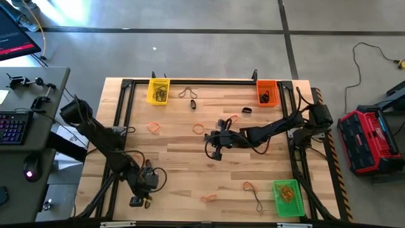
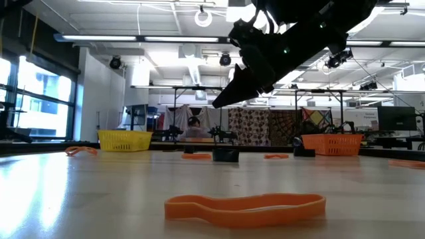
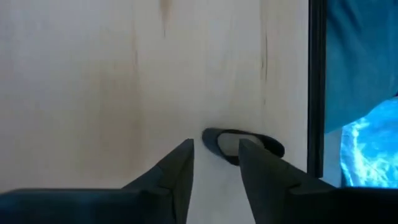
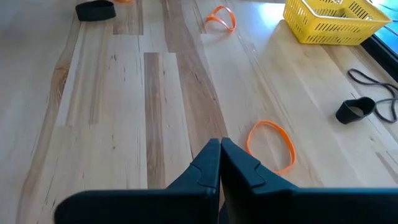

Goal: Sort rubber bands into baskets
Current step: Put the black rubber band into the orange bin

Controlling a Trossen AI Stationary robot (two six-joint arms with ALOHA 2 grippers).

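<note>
Seen from above, the wooden counter carries a yellow basket at eleven o'clock, an orange basket at one and a green basket at five. Orange rubber bands lie scattered about. The left end effector sits at seven; the right end effector hovers near centre

Robotics lab: concrete floor, desk keyboard, strip ceiling lights, open workbenches.

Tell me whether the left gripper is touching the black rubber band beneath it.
Cannot tell. In the left wrist view, the left gripper has open jaws, the right one overlapping the black rubber band, hiding any contact.
</note>
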